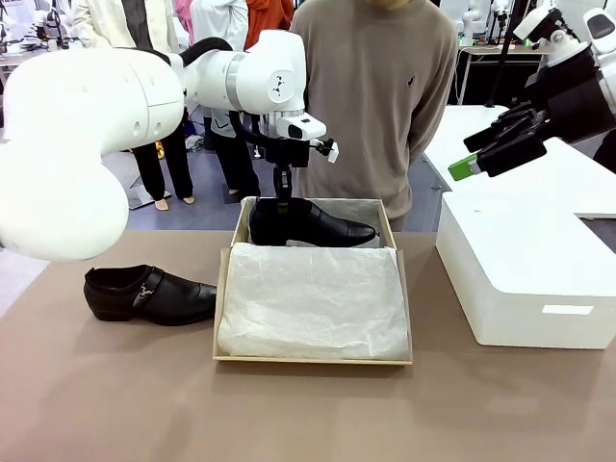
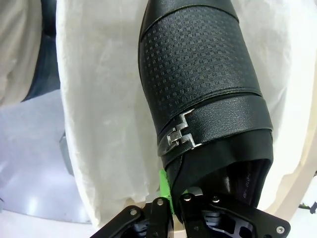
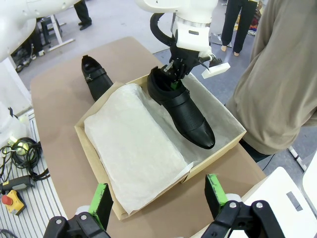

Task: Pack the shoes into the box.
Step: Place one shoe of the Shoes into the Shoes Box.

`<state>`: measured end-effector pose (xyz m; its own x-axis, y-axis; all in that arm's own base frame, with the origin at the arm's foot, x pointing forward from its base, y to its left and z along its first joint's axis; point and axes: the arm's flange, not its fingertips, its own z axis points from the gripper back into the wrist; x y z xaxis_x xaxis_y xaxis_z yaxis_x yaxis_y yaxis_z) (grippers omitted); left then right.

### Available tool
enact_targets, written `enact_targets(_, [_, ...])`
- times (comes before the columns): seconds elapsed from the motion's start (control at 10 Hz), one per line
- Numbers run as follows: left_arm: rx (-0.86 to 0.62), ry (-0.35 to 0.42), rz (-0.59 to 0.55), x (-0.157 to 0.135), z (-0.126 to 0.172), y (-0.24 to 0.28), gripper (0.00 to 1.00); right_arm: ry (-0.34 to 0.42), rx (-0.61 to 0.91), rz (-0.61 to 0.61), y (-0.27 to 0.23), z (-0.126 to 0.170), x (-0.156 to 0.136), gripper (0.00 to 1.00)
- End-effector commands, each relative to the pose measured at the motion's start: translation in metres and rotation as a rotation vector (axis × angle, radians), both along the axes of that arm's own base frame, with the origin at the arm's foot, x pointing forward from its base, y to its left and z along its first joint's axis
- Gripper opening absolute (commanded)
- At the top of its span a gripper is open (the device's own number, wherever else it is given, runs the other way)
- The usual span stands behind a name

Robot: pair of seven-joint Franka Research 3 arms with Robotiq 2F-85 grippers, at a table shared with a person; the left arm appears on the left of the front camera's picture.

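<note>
while the left pincer (image 1: 282, 199) was clenched on the heel rim of one shoe (image 1: 313, 224) at the far end of the box (image 1: 313, 362), the sole wanted settling flat along the far wall before release, sparing room for the other shoe (image 1: 147, 295) on the worktop (image 1: 289, 414) beside the box; the right pincer (image 1: 481, 154) hung released.

Cannot see the toe of the held shoe (image 2: 198, 74), cut by the left wrist view's top edge, nor one finger of the left gripper (image 2: 171, 201), hidden inside the shoe.
</note>
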<state>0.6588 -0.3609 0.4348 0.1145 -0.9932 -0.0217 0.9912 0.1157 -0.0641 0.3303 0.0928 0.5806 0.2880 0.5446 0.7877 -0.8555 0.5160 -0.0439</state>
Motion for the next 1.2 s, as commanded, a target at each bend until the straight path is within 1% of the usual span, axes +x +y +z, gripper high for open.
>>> enact_targets(0.0, [0.007, -0.017, 0.039, -0.002, 0.001, 0.003, 0.00, -0.011, 0.012, 0.016, 0.000, 0.000, 0.002, 1.00])
enact_targets(0.2, [0.003, 0.012, 0.049, -0.003, -0.011, 0.006, 0.00, -0.011, 0.012, 0.016, 0.000, 0.000, 0.002, 1.00])
enact_targets(0.4, [0.004, 0.019, 0.066, -0.005, -0.023, 0.008, 0.00, -0.011, 0.012, 0.016, 0.000, 0.000, 0.002, 1.00])
enact_targets(0.6, [0.004, 0.009, 0.058, -0.004, -0.029, 0.010, 0.00, -0.011, 0.012, 0.016, 0.000, 0.000, 0.002, 1.00])
enact_targets(0.8, [-0.006, 0.016, 0.050, -0.004, -0.028, 0.011, 0.38, -0.011, 0.012, 0.016, 0.000, 0.000, 0.002, 1.00])
enact_targets(1.1, [-0.009, 0.043, 0.045, -0.005, -0.015, 0.014, 0.96, -0.011, 0.012, 0.016, 0.000, 0.000, 0.002, 1.00])
